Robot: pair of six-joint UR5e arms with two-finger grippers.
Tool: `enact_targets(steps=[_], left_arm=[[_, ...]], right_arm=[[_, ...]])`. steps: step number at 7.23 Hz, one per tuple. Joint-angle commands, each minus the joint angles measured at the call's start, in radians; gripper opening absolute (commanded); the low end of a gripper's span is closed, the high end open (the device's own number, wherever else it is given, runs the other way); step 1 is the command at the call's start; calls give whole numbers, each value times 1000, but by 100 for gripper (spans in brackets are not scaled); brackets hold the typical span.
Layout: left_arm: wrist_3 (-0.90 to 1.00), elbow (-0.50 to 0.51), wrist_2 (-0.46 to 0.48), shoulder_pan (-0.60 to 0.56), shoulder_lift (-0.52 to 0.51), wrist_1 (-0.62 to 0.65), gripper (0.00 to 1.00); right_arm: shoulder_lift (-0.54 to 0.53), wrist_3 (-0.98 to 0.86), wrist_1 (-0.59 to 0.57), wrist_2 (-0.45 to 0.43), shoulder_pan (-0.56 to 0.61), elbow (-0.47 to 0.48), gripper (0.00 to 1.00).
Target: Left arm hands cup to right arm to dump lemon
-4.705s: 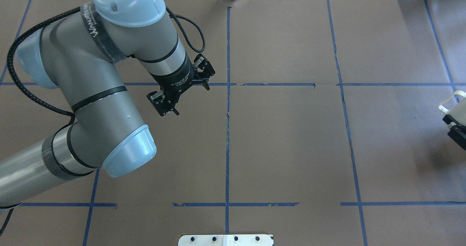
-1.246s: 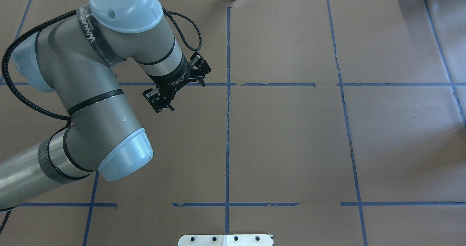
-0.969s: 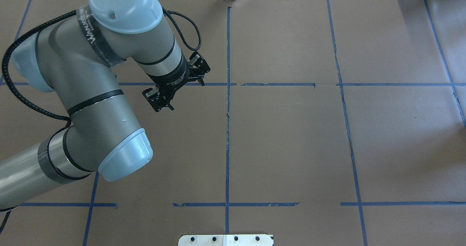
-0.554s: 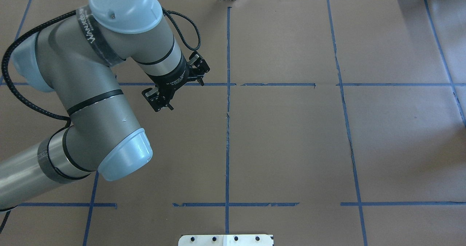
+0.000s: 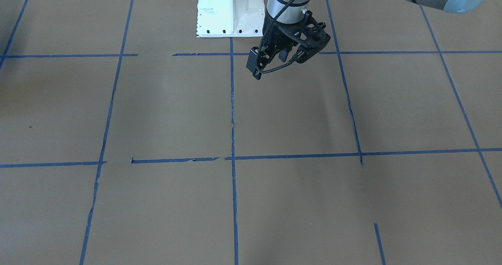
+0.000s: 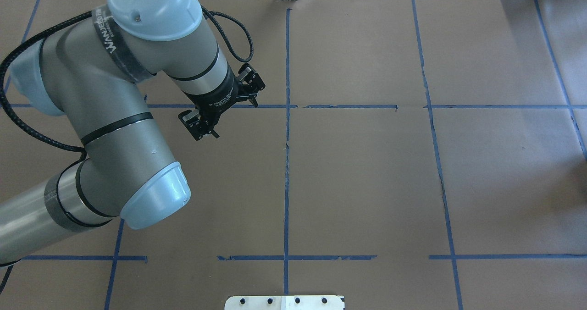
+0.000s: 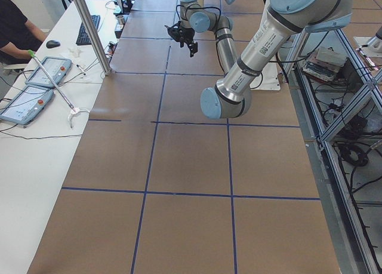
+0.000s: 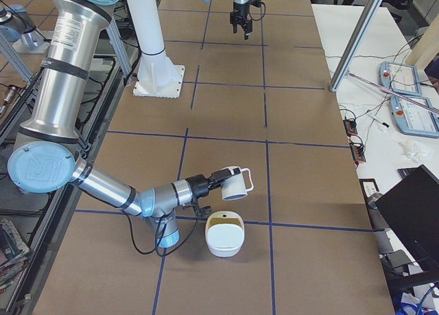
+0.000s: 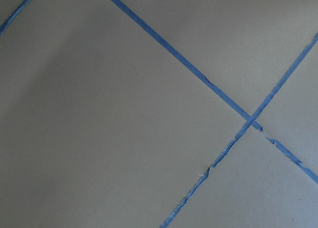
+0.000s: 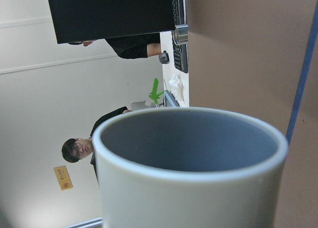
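My left gripper [image 6: 231,117] is open and empty, hanging over bare brown table paper left of the centre line; it also shows in the front view [image 5: 288,57]. The left wrist view holds only paper and blue tape. The white cup [image 8: 233,183] is at the tip of my right gripper [image 8: 218,180], tipped over beside a white bowl [image 8: 225,243]. That gripper is shut on the cup. The cup's grey inside [image 10: 189,138] looks empty. A dull yellow-olive patch in the bowl [image 8: 225,223] may be the lemon.
The white robot base [image 5: 229,10] stands at the table's robot side. Blue tape lines grid the brown paper. An aluminium post [image 8: 357,40] and a side bench with tablets [image 7: 36,89] line the operators' side, where a person [image 7: 15,23] sits.
My right gripper with the cup, at the overhead view's right edge 4.7 s ago, has left that view. My left arm has drawn back slightly to the left, its gripper still open.
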Motion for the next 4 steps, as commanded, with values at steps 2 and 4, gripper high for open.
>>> enact_targets(steps=[2,4], left_arm=[[-1,-6,-1,1,-1,-2,100],[0,-6,-1,1,-1,-5,100]], right_arm=[[-1,-230,-441,15,-3,314,4],[41,-449,-724,10,-22,487,6]])
